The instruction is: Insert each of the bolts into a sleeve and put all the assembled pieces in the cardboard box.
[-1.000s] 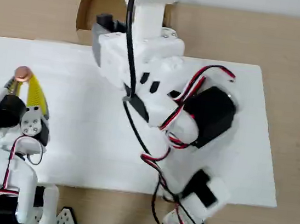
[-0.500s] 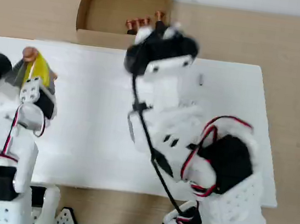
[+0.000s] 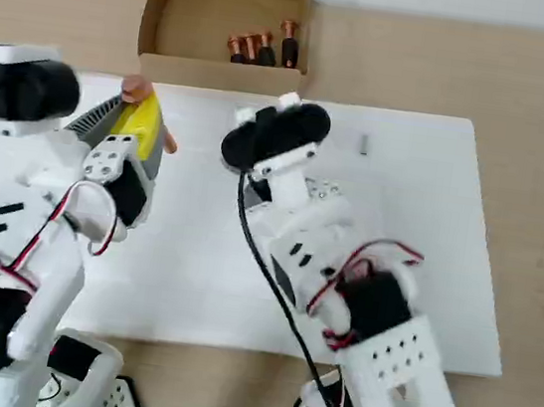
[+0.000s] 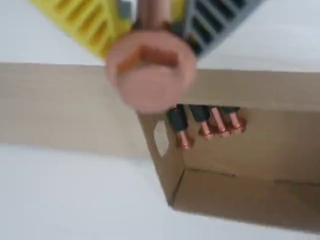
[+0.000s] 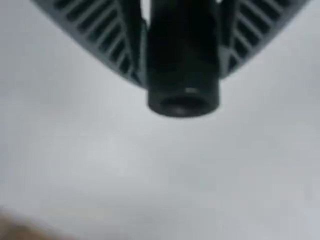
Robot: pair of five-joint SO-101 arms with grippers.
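High camera: fixed overhead, looking down on the white sheet [image 3: 399, 230], with the cardboard box [image 3: 155, 8] at the far edge. Left wrist camera: very close behind its bolt [image 4: 150, 70], facing the far box, which it shares with the high view. Right wrist camera: tight on its sleeve [image 5: 182, 65], facing the sheet.

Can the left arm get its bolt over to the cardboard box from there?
Probably yes. The left pincer holds the bolt just short of the near wall of the cardboard box, nothing stands between them, and the right arm sits off to one side.
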